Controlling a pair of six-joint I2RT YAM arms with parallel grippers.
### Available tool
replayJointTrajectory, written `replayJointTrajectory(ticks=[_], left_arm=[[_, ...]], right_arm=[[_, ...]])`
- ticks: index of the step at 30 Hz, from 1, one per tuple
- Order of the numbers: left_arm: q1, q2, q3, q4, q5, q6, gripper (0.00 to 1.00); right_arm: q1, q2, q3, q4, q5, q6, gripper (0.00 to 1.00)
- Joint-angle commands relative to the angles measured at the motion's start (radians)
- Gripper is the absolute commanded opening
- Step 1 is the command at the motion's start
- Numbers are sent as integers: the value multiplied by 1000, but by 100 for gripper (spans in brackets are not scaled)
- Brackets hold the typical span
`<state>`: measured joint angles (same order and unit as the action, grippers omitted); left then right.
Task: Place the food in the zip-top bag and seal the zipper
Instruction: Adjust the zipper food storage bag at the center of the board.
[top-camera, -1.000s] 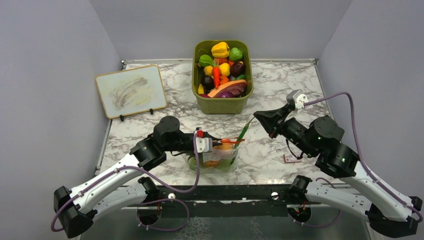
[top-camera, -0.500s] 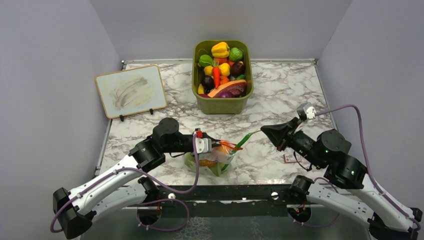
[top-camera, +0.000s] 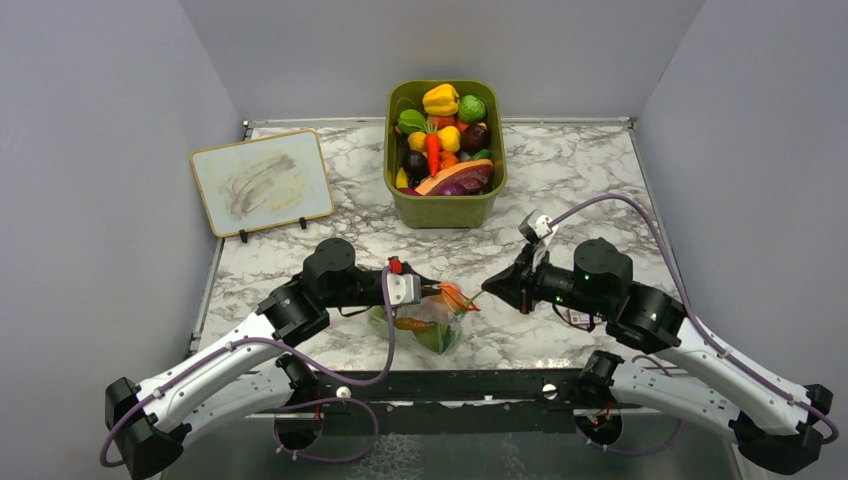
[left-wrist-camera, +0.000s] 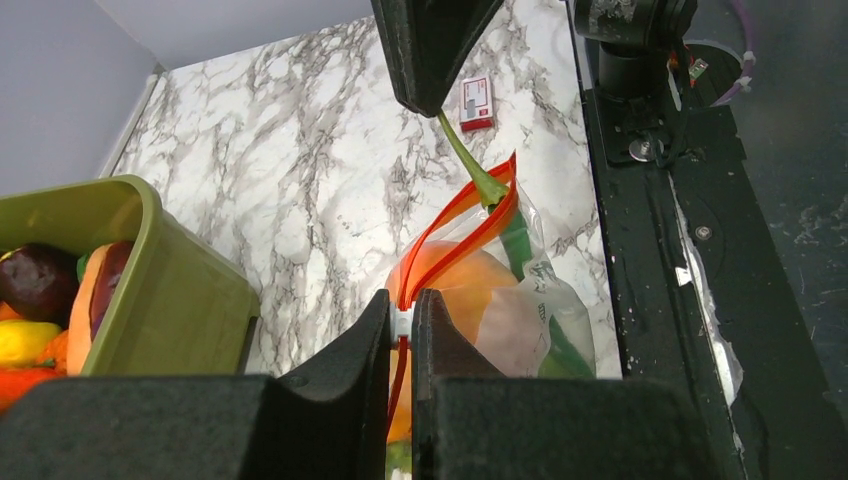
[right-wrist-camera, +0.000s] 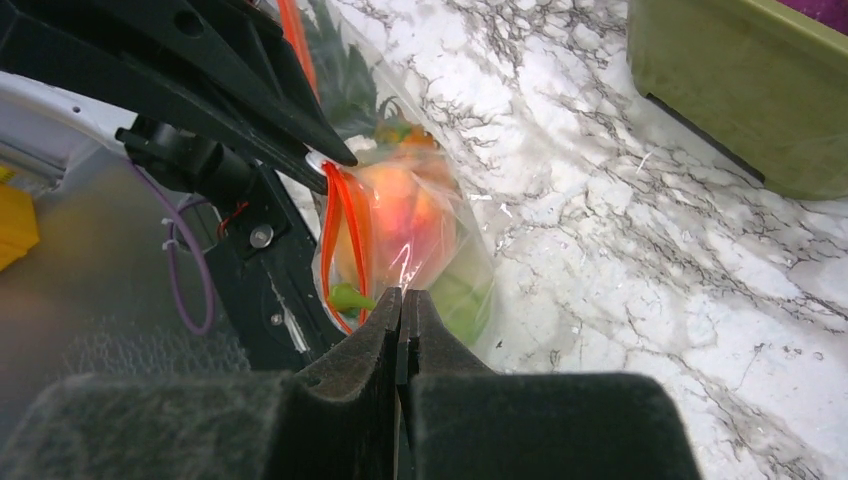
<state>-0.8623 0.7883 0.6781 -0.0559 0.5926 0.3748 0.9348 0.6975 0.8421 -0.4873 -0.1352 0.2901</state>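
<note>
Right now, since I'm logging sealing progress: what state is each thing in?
zip-top bag: held by its mouth, food inside.
zipper: open, strips apart.
green stem: poking through the bag mouth.
left end effector: shut on zipper.
right end effector: shut on green stem.
olive bin: full of toy produce.

Zip-top bag (left-wrist-camera: 540, 300) lower part hidden behind left tool (left-wrist-camera: 400, 302); bin (left-wrist-camera: 170, 270) cut off left.

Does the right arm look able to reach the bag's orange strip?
Probably yes: its end effector hangs right at the orange strip, nothing between. But it is shut on a green stem poking into the bag, so must release first.
</note>
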Motion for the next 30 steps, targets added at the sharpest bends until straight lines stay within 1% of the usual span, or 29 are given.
replayJointTrajectory(ticks=[1,5,7,9,11,13,16,20,25,28,29,30], left_arm=[[-3,-30,8,82,-14,-10,0],[-3,-31,4,69,-21,1,0],[-3,-32,-1,72,-21,-2,0],[-3,-34,-3,79,-19,-9,0],[-3,-36,-9,88,-16,-16,0],[-2,-36,-14,96,-17,-21,0],[-3,-30,-18,104,-15,-25,0],[-3,-27,-16,113,-10,-35,0],[-2,-28,-21,109,-13,-36,0],[-3,-26,-27,111,-11,-34,0],[-3,-24,-27,111,-7,-32,0],[-3,-23,-25,110,-3,-30,0]], right_arm=[[4,-28,22,-59,-15,-13,1],[4,-67,92,-86,130,-35,1],[4,-59,114,-121,164,-54,1],[4,-39,109,-141,137,-69,1],[4,-18,79,-108,31,-93,1],[4,11,55,-54,-113,-110,1],[3,96,79,-32,-178,-126,1],[3,167,84,8,-197,-127,1],[3,163,85,124,-243,-113,1],[3,153,117,174,-215,-110,1],[4,152,127,171,-182,-109,4],[4,151,133,160,-137,-108,12]])
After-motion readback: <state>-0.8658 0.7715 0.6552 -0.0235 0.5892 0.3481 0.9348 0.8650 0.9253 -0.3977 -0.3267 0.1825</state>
